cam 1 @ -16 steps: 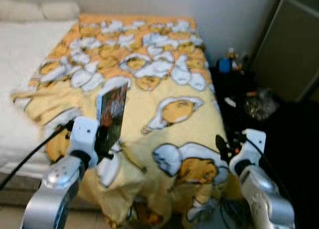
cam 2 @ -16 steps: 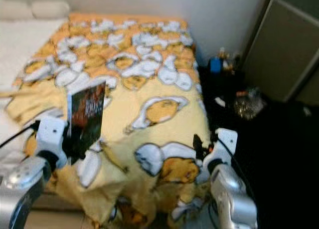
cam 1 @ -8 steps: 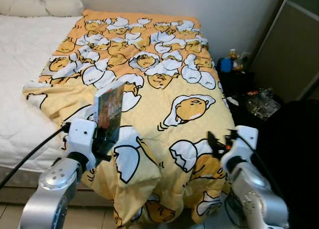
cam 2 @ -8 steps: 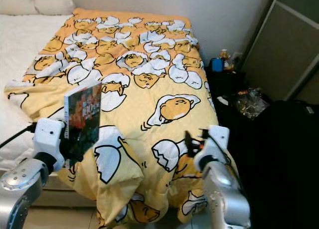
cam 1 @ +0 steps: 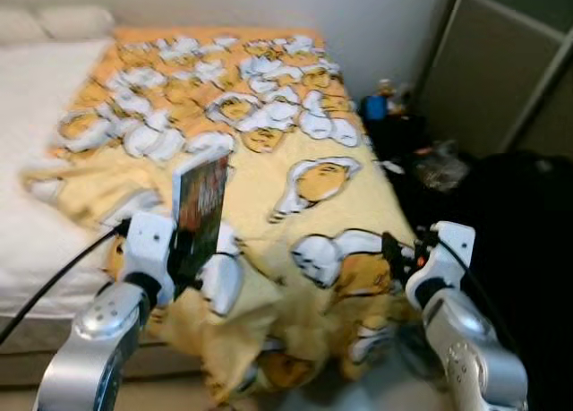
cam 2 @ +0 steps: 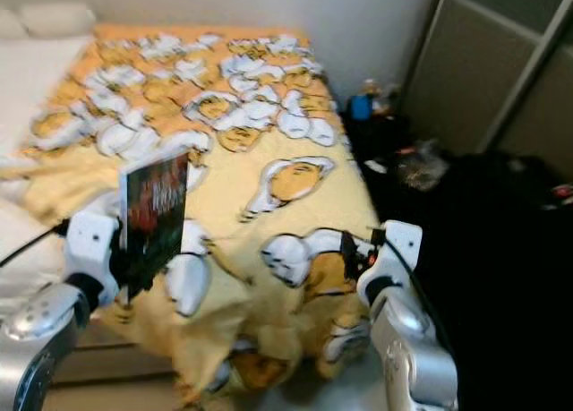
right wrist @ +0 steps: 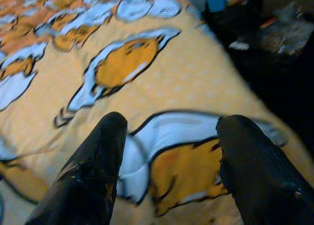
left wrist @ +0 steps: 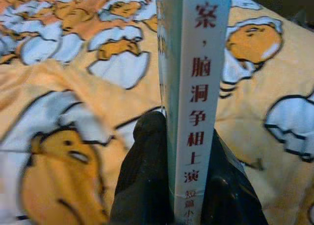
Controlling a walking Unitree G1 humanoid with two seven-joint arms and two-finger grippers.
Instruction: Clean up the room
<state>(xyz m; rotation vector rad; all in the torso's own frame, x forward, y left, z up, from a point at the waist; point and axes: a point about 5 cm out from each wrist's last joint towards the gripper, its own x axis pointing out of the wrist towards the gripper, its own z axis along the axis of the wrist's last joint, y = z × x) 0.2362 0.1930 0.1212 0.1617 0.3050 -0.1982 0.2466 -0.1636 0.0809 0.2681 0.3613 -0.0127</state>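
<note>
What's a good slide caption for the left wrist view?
Left pincer clamps a book upright above the egg-print blanket.

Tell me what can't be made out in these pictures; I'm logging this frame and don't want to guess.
- Book cover: blurred in both eye views; title unreadable there.
- Book spine in the left wrist view: cut off by the top edge, its lowest characters too small to read.
- Clutter on the dark floor beside the bed: too blurred to identify.
- Left gripper fingertips: hidden behind the book in the eye views.
</note>
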